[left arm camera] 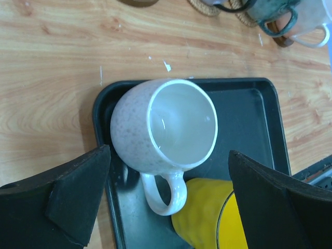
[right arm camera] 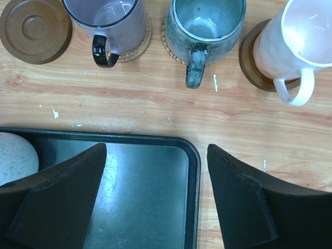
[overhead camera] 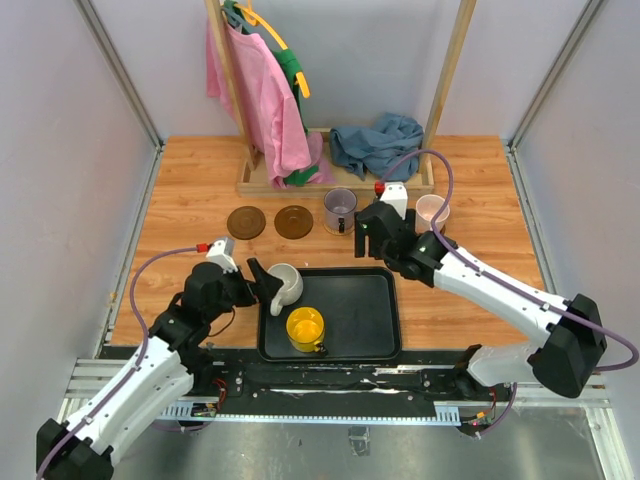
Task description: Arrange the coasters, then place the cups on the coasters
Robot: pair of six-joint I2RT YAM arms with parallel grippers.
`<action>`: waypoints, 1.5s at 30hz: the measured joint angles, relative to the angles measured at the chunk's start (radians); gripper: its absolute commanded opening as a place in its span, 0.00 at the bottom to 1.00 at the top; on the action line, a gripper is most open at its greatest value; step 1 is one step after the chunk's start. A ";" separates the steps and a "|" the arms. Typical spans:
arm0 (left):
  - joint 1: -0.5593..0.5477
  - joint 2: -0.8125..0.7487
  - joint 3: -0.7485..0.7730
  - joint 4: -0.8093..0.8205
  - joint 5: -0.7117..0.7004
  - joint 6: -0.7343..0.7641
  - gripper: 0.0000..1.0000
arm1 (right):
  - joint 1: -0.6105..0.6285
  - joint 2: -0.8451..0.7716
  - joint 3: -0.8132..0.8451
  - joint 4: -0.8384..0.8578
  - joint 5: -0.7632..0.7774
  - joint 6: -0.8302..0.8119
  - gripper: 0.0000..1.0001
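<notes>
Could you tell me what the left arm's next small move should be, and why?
Probably ease the open left gripper forward and close it on the white cup: that cup sits in the tray just ahead of its fingers, and two brown coasters stand empty.

left arm [overhead camera: 140, 372] bent, low | left fingers [left arm camera: 62, 197] spread wide | right arm [overhead camera: 500, 290] extended | right fingers [right arm camera: 57, 199] apart, empty

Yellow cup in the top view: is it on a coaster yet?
No, the yellow cup stands upright inside the black tray, with no coaster under it.
</notes>
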 measured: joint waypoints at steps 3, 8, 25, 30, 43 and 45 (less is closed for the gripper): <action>-0.021 0.013 0.009 -0.033 -0.006 -0.013 1.00 | 0.000 -0.005 -0.010 0.008 0.006 -0.009 0.80; -0.094 0.060 0.031 -0.093 -0.046 -0.031 1.00 | 0.000 -0.013 -0.023 0.022 0.009 -0.018 0.82; -0.269 0.422 0.235 -0.219 -0.257 -0.033 0.80 | 0.000 -0.077 -0.080 0.051 0.016 -0.021 0.83; -0.278 0.488 0.297 -0.260 -0.262 -0.014 0.63 | 0.000 -0.082 -0.096 0.053 0.016 -0.021 0.83; -0.311 0.557 0.317 -0.290 -0.274 0.008 0.49 | 0.000 -0.082 -0.105 0.073 0.012 -0.020 0.83; -0.315 0.558 0.314 -0.289 -0.277 0.009 0.42 | 0.000 -0.082 -0.106 0.073 0.008 -0.020 0.84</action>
